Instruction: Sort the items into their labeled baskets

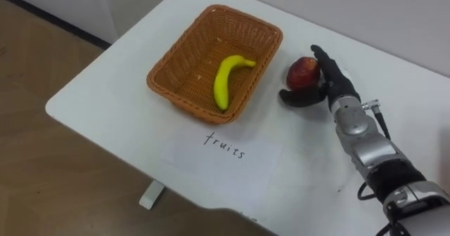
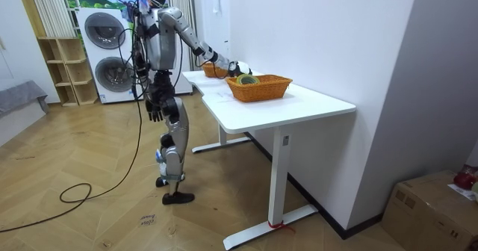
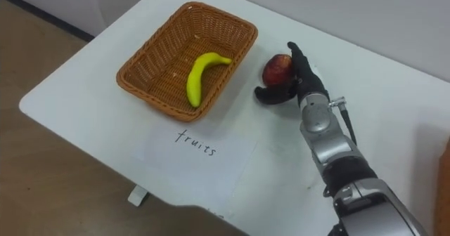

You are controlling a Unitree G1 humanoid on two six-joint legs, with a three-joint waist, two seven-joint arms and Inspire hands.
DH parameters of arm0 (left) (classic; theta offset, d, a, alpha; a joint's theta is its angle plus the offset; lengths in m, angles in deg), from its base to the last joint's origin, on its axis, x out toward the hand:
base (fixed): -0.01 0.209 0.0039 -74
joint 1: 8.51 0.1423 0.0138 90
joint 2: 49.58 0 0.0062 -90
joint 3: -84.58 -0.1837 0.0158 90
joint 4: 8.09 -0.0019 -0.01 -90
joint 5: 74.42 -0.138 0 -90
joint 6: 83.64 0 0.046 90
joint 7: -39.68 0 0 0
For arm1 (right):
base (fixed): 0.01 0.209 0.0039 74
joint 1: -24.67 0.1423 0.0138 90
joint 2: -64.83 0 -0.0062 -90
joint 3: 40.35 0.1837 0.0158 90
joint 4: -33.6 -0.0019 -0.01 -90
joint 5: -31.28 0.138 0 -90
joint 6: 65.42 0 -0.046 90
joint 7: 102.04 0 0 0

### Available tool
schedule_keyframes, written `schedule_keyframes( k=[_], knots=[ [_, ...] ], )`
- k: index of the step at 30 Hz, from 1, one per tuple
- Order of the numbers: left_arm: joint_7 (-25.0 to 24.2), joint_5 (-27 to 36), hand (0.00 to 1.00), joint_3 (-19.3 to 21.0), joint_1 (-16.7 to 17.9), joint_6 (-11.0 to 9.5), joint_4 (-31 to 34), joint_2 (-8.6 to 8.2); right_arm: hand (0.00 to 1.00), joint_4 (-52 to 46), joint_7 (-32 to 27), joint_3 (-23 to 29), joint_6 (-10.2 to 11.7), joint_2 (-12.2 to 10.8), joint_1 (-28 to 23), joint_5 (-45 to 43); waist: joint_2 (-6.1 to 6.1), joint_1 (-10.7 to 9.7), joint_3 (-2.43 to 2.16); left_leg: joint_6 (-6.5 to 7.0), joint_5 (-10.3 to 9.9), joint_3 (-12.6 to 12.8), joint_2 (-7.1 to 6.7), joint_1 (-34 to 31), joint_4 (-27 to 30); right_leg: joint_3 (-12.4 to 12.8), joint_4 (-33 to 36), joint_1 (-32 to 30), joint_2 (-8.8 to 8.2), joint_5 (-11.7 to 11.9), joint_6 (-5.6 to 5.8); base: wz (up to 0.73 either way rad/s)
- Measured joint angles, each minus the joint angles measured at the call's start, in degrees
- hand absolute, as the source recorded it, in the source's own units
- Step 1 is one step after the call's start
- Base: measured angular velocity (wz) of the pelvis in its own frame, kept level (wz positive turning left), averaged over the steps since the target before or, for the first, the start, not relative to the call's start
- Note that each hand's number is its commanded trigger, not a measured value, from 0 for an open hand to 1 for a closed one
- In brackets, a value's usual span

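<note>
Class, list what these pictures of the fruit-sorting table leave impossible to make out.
1. The apple underside: eye views, the right hand covers it.
2. The near basket contents: room view, too small to name.
3. The left hand pose: room view, too small.
4. The table right part: eye views, cut off by the edge.

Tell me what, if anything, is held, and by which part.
The right hand is still open around the apple: thumb at its near side, fingers along its right side. The left hand hangs empty.
</note>
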Motion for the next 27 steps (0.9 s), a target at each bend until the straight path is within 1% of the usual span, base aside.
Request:
schedule_keyframes(
  k=[4,9,12,21,25,26,27],
  knots=[
    [0.1,0.0,0.0,-0.15,-0.03,0.1,0.01,0.0,1.0,0.04,0.03,0.05,-0.01,1.85,0.36,-0.99,-0.08,-0.01,-0.06,0.0,0.0,0.12,0.02,0.15,0.04,0.03,0.0,0.06,0.05,0.0,0.0,0.0],
    [0.33,0.0,0.0,-0.88,-0.11,0.14,0.03,0.01,1.0,0.05,-0.03,0.13,-0.19,2.43,0.48,-1.66,-0.21,0.01,-0.2,0.0,0.01,0.21,0.04,0.38,0.12,0.1,-0.04,0.09,0.04,0.0,0.0,0.0],
    [0.35,0.0,0.0,-0.89,-0.18,0.14,0.03,0.01,1.0,0.06,0.08,0.13,-0.84,2.32,0.55,-1.65,-0.21,0.04,-0.21,0.0,0.01,0.28,0.04,0.42,0.13,0.13,-0.05,0.1,0.02,0.0,0.0,0.0],
    [0.36,0.01,0.0,-0.92,-0.34,0.18,-0.09,0.15,1.0,0.0,1.28,0.12,-1.08,1.29,0.53,-1.55,-0.06,-0.03,-0.25,0.0,0.01,0.67,0.14,0.48,0.15,0.15,0.04,0.13,0.07,0.03,-0.05,0.0],
    [0.36,-0.01,0.0,-0.92,-0.17,0.45,-0.25,0.14,1.0,-0.07,1.35,0.15,-1.16,1.07,0.44,-1.56,-0.08,-0.12,-0.42,0.0,0.01,0.76,0.18,0.51,0.24,0.14,0.04,0.11,0.11,0.08,-0.13,0.0],
    [0.36,-0.01,0.0,-0.92,-0.07,0.69,-0.24,0.14,1.0,-0.19,1.38,0.14,-1.19,1.03,0.43,-1.55,-0.01,-0.13,-0.5,0.0,0.01,0.77,0.18,0.57,0.26,0.1,0.02,0.2,0.13,0.08,-0.13,0.0],
    [0.36,-0.02,0.0,-0.9,0.23,0.83,-0.02,0.15,1.0,-0.23,1.46,0.14,-1.32,1.04,0.39,-1.5,0.13,-0.16,-0.72,0.0,0.01,0.86,0.18,0.62,0.27,0.08,0.01,0.26,0.11,0.08,-0.13,0.0]
  ],
)
